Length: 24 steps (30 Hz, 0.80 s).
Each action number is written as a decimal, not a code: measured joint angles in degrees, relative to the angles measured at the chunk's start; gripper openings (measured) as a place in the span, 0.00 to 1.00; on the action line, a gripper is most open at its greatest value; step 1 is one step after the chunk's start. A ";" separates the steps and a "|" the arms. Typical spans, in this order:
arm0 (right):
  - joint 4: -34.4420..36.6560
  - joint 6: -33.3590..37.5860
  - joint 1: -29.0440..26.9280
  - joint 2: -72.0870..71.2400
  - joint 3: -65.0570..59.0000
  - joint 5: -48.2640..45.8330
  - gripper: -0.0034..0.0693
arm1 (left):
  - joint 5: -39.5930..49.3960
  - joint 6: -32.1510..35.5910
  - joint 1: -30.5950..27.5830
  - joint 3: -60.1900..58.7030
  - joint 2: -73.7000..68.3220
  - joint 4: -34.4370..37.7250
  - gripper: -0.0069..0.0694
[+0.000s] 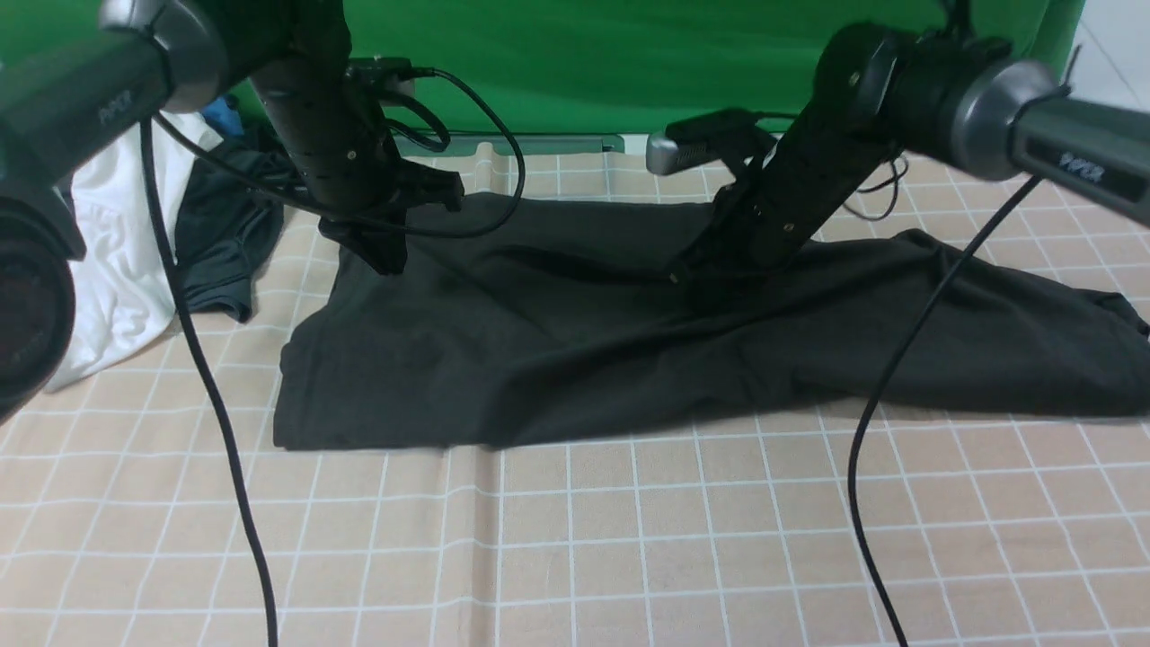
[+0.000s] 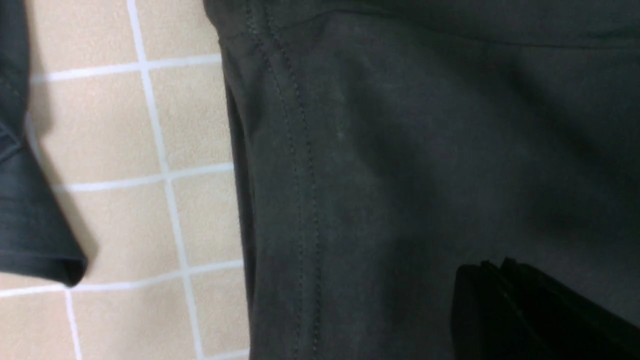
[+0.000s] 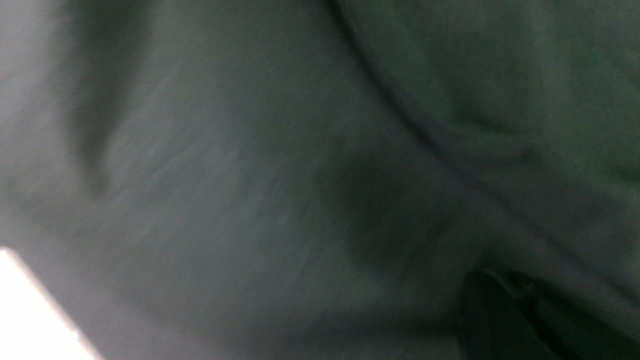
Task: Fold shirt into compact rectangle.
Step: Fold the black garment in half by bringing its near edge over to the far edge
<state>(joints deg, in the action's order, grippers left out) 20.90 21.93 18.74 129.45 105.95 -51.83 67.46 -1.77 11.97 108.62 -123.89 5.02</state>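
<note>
Jaws are closed on both arms: the left gripper (image 1: 386, 256) is at the far-left corner of the shirt (image 1: 557, 359) and the right gripper (image 1: 696, 283) at its middle, but I cannot tell whether either pinches cloth. The shirt lies rumpled on the checked tablecloth (image 1: 629, 539), long axis left to right, stitched edge facing left.

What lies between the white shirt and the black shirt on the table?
A smaller dark garment, then a strip of bare tablecloth, seen in the front view.

Front camera is looking forward over the whole shirt (image 1: 557, 359); both wrist cameras are staring close-up at its fabric.
</note>
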 joint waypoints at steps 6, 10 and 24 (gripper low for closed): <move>-4.15 -1.90 -0.07 2.99 0.00 13.33 0.10 | -0.52 -0.08 0.00 -0.05 0.68 0.24 0.12; -6.61 -5.29 -1.17 3.88 0.81 22.43 0.10 | -0.64 -1.16 0.00 -0.05 0.68 0.24 0.12; -7.90 -4.44 -9.86 4.44 26.98 -13.21 0.10 | -5.72 -6.29 -1.58 -0.05 0.68 -8.09 0.12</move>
<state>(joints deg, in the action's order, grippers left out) 13.00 17.50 8.89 133.89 132.93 -65.04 61.74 -8.07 10.38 108.58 -123.21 -3.07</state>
